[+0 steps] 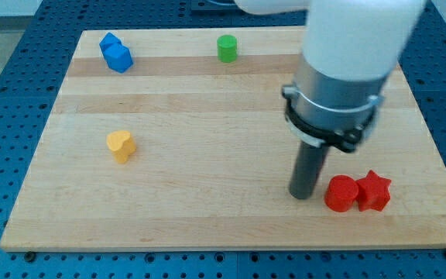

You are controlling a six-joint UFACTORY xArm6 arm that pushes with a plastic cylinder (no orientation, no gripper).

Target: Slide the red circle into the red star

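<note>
I judge the job essentially done: the red circle [341,193] already touches the red star [374,191] near the counter's [207,139] bottom right, my tip [303,195], a plain rod holding nothing, just left of it.
</note>
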